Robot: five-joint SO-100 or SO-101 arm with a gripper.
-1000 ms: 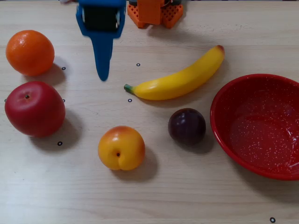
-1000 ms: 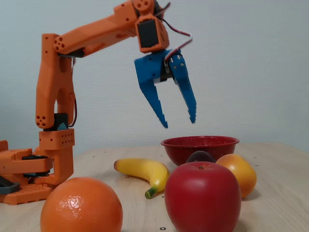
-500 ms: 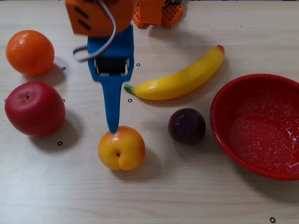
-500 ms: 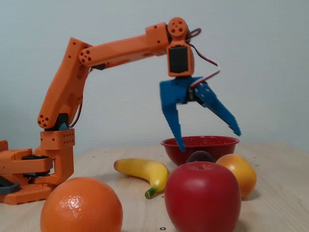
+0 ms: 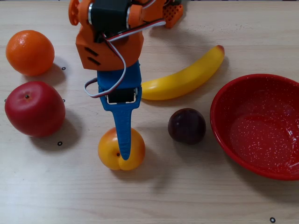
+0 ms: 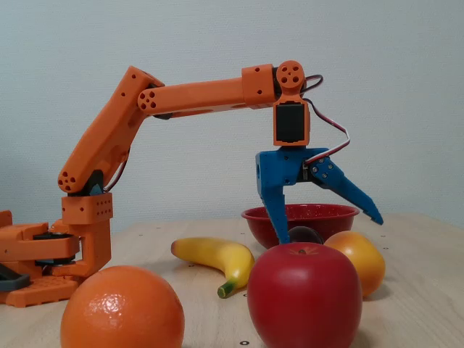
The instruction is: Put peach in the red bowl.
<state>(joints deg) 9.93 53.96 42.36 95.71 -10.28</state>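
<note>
The peach (image 5: 108, 151) lies on the table in front of the arm, yellow-orange with a red blush. In the top-down fixed view a blue finger (image 5: 124, 142) lies across it. My gripper (image 5: 121, 133) hangs over the peach, wide open and holding nothing. From the side, the gripper (image 6: 331, 230) has one finger pointing straight down behind the red apple. Its other finger is splayed out above the peach without touching it. The red bowl (image 5: 233, 102) sits at the right edge, speckled inside and empty. Its rim (image 6: 322, 216) shows behind the gripper.
A dark plum (image 5: 187, 126) lies between the peach and the bowl. A banana (image 5: 187, 78) lies behind them. A red apple (image 5: 34, 108) and an orange (image 5: 29, 52) sit at the left. The arm's orange base (image 6: 51, 254) stands at the far edge.
The arm has stretched forward and come down. The gripper moved from beside the banana's stem to over the peach, and its jaws spread wider.
</note>
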